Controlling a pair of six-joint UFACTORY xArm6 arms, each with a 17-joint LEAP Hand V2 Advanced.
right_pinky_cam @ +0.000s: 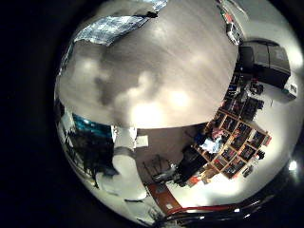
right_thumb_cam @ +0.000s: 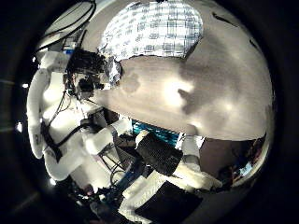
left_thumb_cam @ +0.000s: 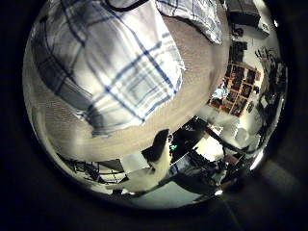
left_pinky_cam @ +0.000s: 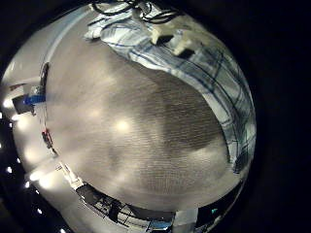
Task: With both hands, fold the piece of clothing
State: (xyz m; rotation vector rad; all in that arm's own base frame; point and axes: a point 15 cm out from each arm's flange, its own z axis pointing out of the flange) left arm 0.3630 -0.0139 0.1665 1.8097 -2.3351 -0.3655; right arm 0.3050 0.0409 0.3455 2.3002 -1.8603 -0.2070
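Free room: we find a broad bare stretch of the table [left_pinky_cam: 126, 126] open to a passing hand; the right palm views show the same clear surface [right_pinky_cam: 161, 76].

Obstacles: the plaid clothing [left_thumb_cam: 115, 67] lies spread on the table, close under the left palm. We see a hand [right_thumb_cam: 89, 70] at the cloth's edge [right_thumb_cam: 117, 65], beside the open stretch.

A hand [right_thumb_cam: 82, 67] black and white, on a white arm, fingers unclear
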